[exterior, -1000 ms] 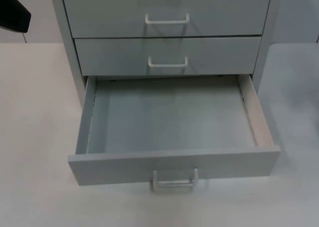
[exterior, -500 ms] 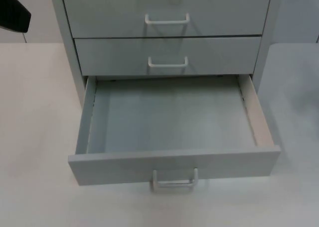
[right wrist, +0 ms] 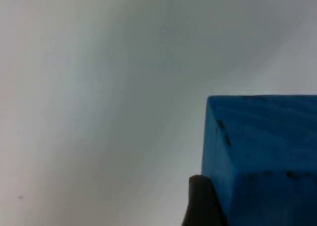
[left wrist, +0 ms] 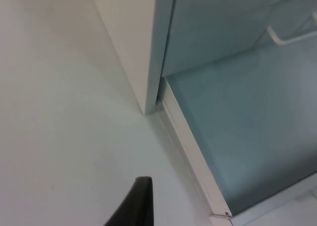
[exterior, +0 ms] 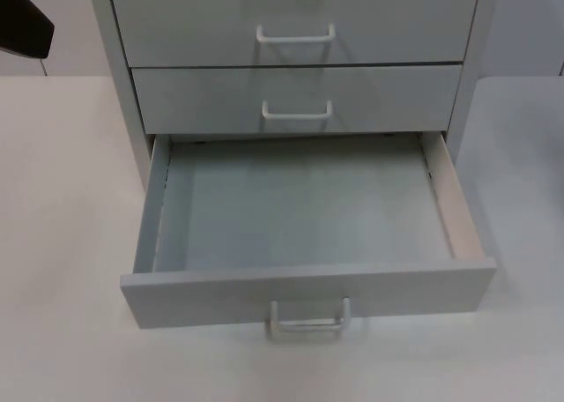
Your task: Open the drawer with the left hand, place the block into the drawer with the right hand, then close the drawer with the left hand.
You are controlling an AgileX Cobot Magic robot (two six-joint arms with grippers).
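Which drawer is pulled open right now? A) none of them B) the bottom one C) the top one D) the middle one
B: the bottom drawer is slid out toward the camera with its inside bare, while the two drawers above sit shut and flush.

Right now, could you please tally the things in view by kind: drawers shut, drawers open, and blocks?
Shut drawers: 2, upper and middle
Open drawers: 1, bottom drawer, nothing in it
Blue blocks: 1, blue block beside the right gripper's fingertip
Total: 4
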